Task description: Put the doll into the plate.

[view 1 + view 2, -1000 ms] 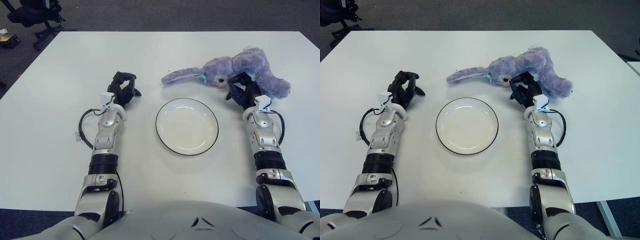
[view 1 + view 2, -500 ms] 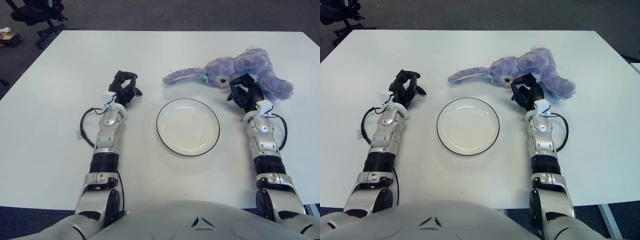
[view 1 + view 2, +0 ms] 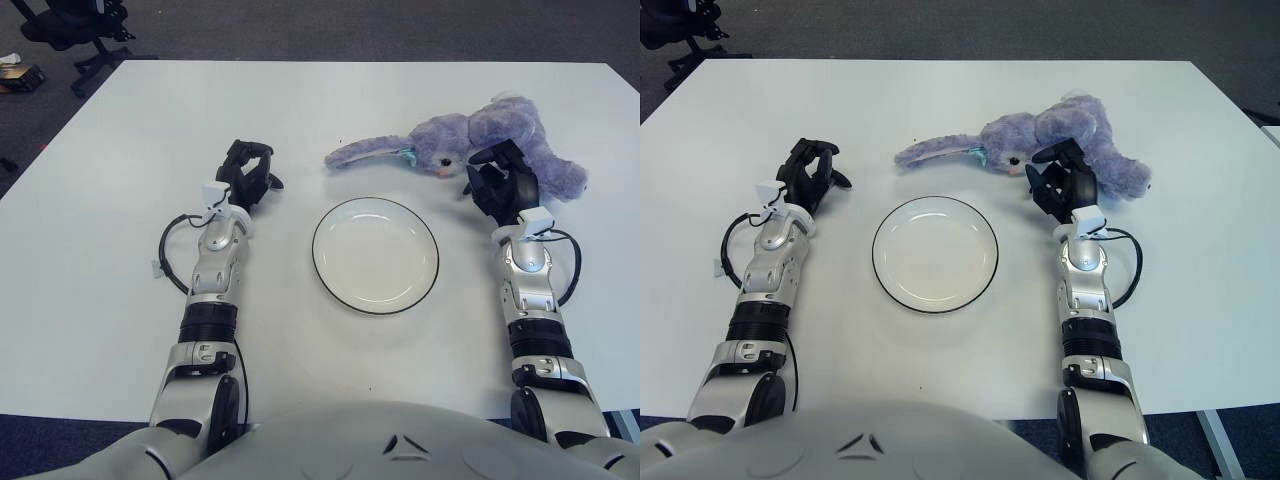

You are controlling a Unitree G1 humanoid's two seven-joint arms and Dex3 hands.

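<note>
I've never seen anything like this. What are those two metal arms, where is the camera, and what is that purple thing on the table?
You are looking through a humanoid robot's eyes: two cameras in its head, side by side, aimed down at a white table. The silver arms are its own. Its right hand has its fingers curled right at a purple plush rabbit, the doll, but holds nothing yet. Its left hand is idle, left of the plate, fingers curled. The doll lies beyond the plate, which has nothing on it.

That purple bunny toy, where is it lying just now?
The doll lies on the table's far right part, just beyond the plate, its long ear pointing left. The right hand is at its near side.
</note>
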